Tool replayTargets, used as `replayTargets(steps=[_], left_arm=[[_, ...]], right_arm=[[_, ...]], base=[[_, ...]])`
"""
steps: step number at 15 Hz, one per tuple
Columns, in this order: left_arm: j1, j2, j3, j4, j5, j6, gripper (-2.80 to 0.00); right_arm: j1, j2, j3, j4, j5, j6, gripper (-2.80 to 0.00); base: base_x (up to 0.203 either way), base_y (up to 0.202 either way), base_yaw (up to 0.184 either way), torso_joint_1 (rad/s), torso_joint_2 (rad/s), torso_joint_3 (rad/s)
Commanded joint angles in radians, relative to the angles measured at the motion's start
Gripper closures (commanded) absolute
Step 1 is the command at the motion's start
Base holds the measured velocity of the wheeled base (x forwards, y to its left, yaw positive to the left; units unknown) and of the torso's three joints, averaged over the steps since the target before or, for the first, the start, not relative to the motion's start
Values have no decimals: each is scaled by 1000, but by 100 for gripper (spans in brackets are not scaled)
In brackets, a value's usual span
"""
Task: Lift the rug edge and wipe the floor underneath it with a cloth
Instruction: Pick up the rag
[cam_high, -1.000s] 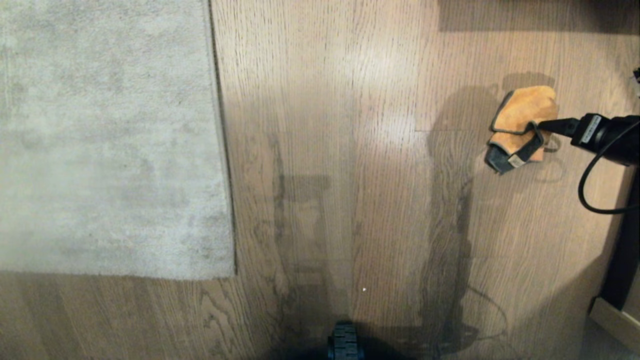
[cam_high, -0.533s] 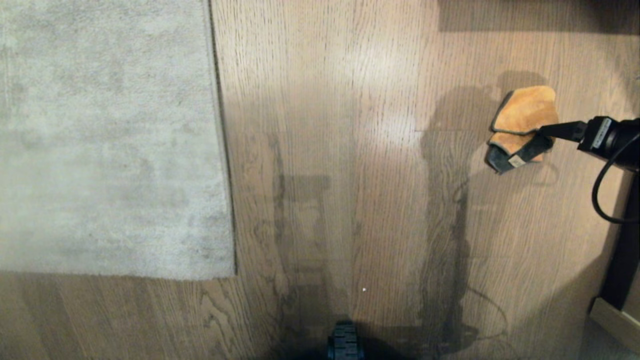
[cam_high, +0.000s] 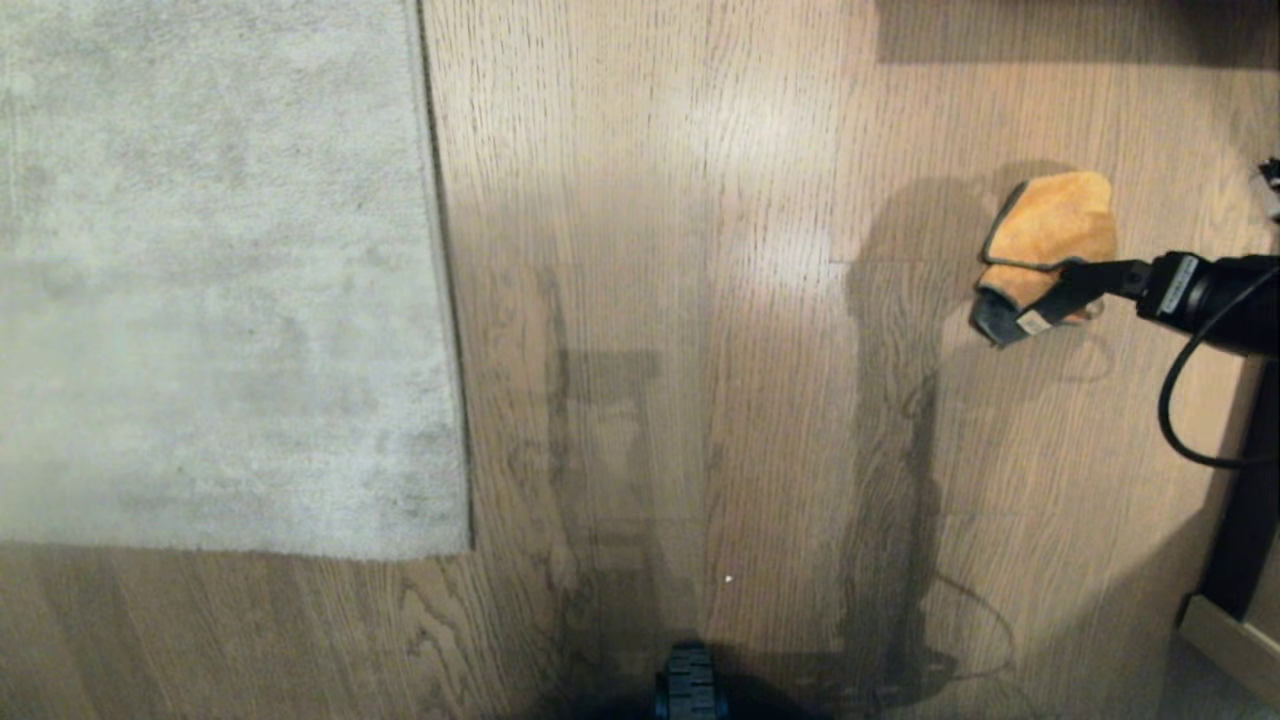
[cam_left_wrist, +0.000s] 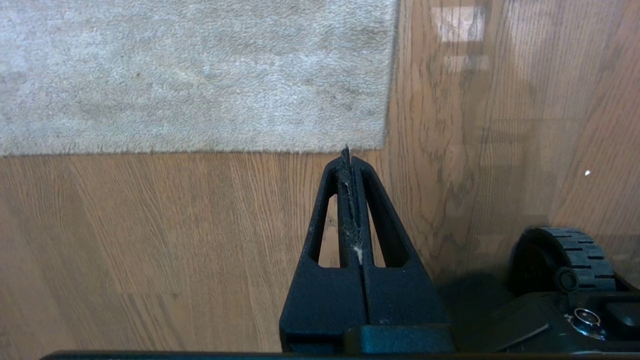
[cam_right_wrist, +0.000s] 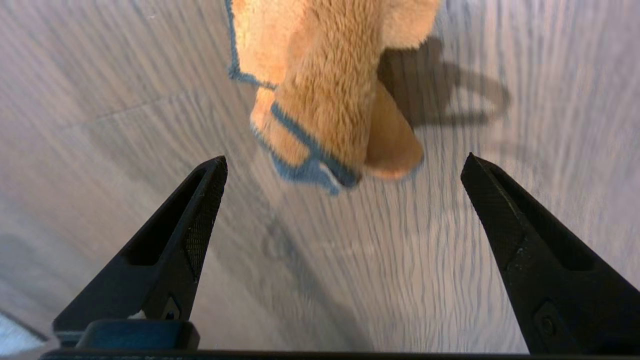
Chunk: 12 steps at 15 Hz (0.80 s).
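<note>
Cloth (cam_high: 1045, 235) lies crumpled on the floor (cam_high: 760, 400), well apart from the rug edge (cam_high: 445, 300). Right gripper (cam_right_wrist: 344, 165) fingers gape wide, empty, just short of it. Left gripper (cam_left_wrist: 346, 150) fingers are pressed together, empty.

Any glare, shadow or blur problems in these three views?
Head view: soft glare patches on the floor, long dark shadows down the planks, one beside the cloth; rug edge reads clearly. Left wrist view: sharp, shut left end effector, pale reflections on the planks. Right wrist view: floor grain streaked with blur; open right end effector crisp, cloth casts a hard shadow.
</note>
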Motion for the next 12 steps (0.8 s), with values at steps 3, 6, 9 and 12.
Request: replayTargets(steps=[3, 6, 9, 12], left_arm=[[0, 0, 0, 0, 0, 0, 0], [0, 0, 0, 0, 0, 0, 0], [0, 0, 0, 0, 0, 0, 0], [0, 0, 0, 0, 0, 0, 0]], right_arm=[[11, 86, -12, -80, 0, 0, -280], [15, 120, -12, -129, -3, -3, -280], [17, 150, -16, -198, -11, -5, -280], [24, 160, -46, -206, -37, -6, -280]], base=[[0, 0, 0, 0, 0, 0], [0, 0, 0, 0, 0, 0], [0, 0, 0, 0, 0, 0], [0, 0, 0, 0, 0, 0]])
